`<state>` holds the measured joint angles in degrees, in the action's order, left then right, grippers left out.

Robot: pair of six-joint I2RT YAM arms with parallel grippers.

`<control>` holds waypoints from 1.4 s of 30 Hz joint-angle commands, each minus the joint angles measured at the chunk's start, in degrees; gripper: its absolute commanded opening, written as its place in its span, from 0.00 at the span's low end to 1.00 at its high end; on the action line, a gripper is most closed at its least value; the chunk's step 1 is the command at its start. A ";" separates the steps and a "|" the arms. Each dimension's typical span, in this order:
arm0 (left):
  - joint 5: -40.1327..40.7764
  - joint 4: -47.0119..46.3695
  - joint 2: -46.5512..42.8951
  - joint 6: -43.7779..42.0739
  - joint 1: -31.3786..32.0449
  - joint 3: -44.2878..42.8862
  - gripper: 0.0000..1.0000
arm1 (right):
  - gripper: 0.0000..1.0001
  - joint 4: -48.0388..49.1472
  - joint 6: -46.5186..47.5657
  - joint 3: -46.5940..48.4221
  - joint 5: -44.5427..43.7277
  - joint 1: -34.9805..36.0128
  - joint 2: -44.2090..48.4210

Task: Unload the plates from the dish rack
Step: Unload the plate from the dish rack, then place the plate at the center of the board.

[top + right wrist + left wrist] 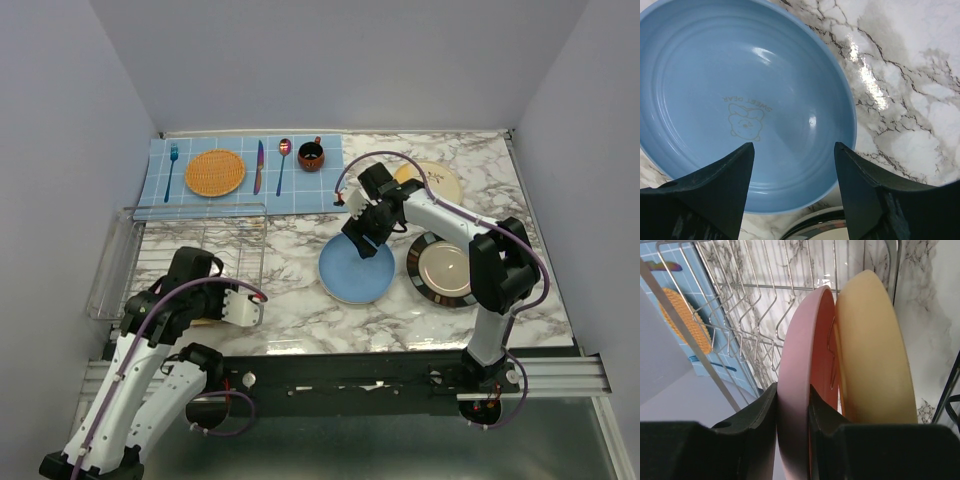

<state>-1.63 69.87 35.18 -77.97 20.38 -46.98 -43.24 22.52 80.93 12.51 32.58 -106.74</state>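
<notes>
My left gripper (792, 410) is clamped on the pink plate (802, 350) by its rim, upright in the dish rack (747, 320), so lifting it out is the step in hand. Next, I judge, comes a straight pull. The yellow plate (870, 355) sits just beside it at 3 o'clock, and there are wires at 9. My right gripper (792, 170) hangs with its jaws apart over the blue plate (740, 75), with bare table (910, 100) at 3 o'clock.
</notes>
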 commanded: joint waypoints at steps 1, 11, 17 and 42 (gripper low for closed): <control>0.31 -0.43 -1.08 2.91 0.27 -4.25 0.00 | 0.73 0.09 0.33 -0.51 -1.18 0.47 -1.19; 0.31 -5.52 -0.21 3.88 0.27 -11.72 0.00 | 0.73 0.88 -0.11 -0.33 -1.88 0.38 -0.40; 0.40 -8.51 4.97 6.17 0.27 -20.24 0.00 | 0.73 1.58 -0.81 0.37 -2.67 0.38 1.09; -31.68 -13.70 33.72 38.86 0.36 -45.48 0.00 | 0.82 11.43 -10.57 2.56 2.05 0.38 28.25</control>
<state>-22.74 58.43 66.94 -44.21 20.38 -93.08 -33.17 14.83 79.83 8.32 32.58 -81.25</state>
